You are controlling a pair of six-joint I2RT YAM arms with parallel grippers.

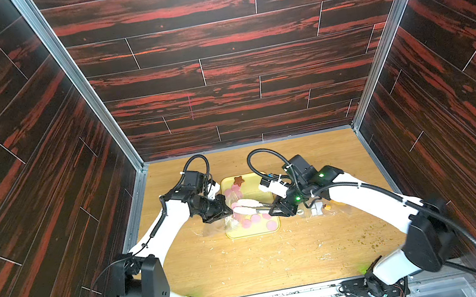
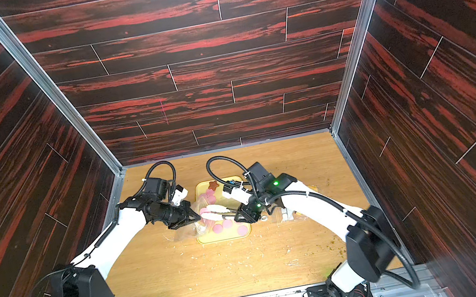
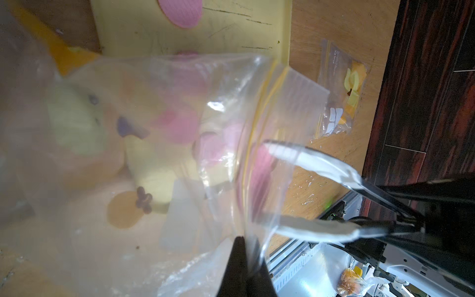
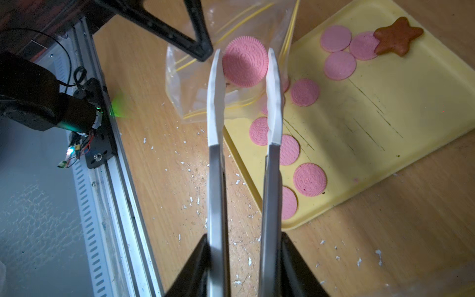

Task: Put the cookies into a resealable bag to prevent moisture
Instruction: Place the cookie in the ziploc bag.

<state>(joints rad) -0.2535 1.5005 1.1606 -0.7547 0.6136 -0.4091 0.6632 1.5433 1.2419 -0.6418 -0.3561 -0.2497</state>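
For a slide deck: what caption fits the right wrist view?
Tongs in right gripper hold pink cookie at mouth of clear bag; more cookies lie on yellow tray.

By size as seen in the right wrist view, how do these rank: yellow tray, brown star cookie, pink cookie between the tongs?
1. Yellow tray.
2. Pink cookie and brown star cookie: alike; the pink one may be nearer the camera.

Round pink cookies [image 4: 309, 180] are embossed with a pattern; the star-shaped cookie [image 4: 397, 36] is coloured brown, the flat tray [image 4: 385, 115] pale yellow, the clear bag [image 4: 180, 84] yellow-striped.
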